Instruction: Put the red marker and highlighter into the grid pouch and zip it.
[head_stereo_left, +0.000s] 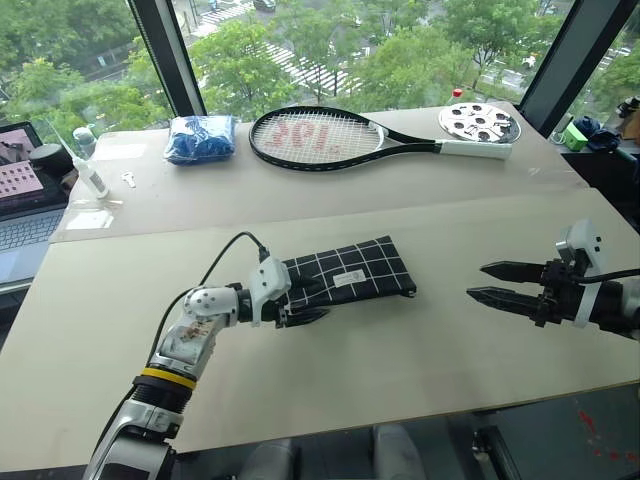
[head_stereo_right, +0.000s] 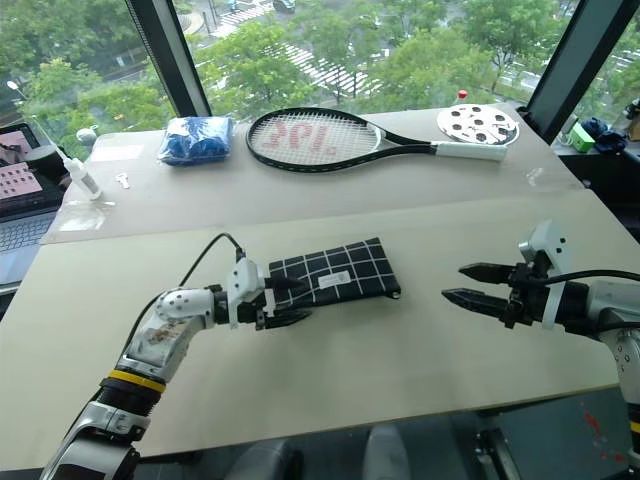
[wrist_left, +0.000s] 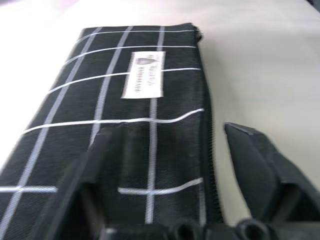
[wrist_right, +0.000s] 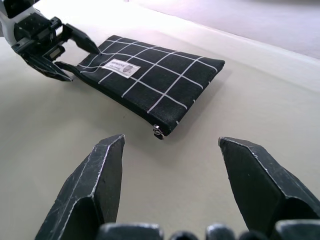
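While zipped, grid pouch (head_stereo_left: 350, 273) flat; left pincer (head_stereo_left: 308, 304) astride

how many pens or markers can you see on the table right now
0. No marker or highlighter lies loose on the table. The grid pouch lies flat by the left gripper; any pens may be hidden inside it.
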